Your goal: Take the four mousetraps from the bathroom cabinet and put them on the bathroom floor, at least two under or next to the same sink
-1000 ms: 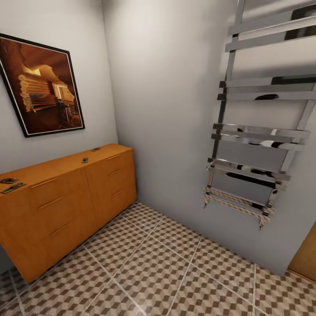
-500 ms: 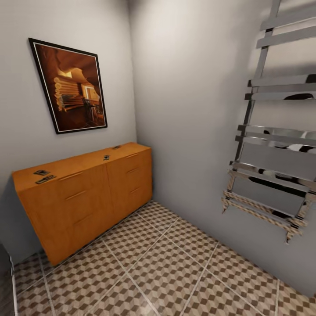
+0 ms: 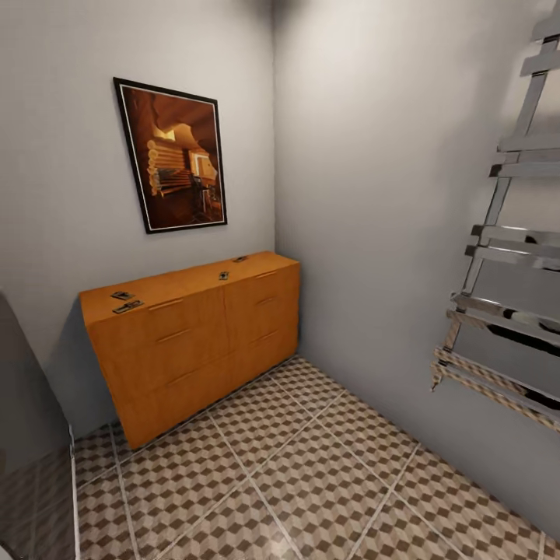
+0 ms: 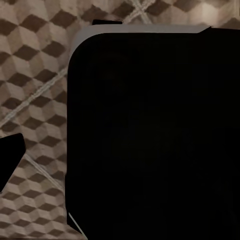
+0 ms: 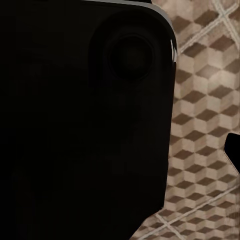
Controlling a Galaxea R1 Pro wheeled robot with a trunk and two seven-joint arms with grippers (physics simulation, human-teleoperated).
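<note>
Mousetraps [image 3: 127, 301] lie atop cabinet [image 3: 194, 342] by corner; claw states: can't tell, both arms.

We see the cabinet [image 3: 194, 327] standing on the tiled floor [image 3: 311, 467]; four mousetraps lie on its top: two [image 3: 124, 301] together, two [image 3: 231, 267] apart.

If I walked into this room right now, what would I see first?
Probably the wide orange-brown wooden cabinet against the left wall, with four small flat mousetraps lying on its top, two together near the left end, two apart. Just above it hangs a dark-framed picture of a glowing log cabin. On the right wall gleams a shiny chrome towel rail, and the floor of brown-and-beige cube-pattern tiles spreads below.
</note>
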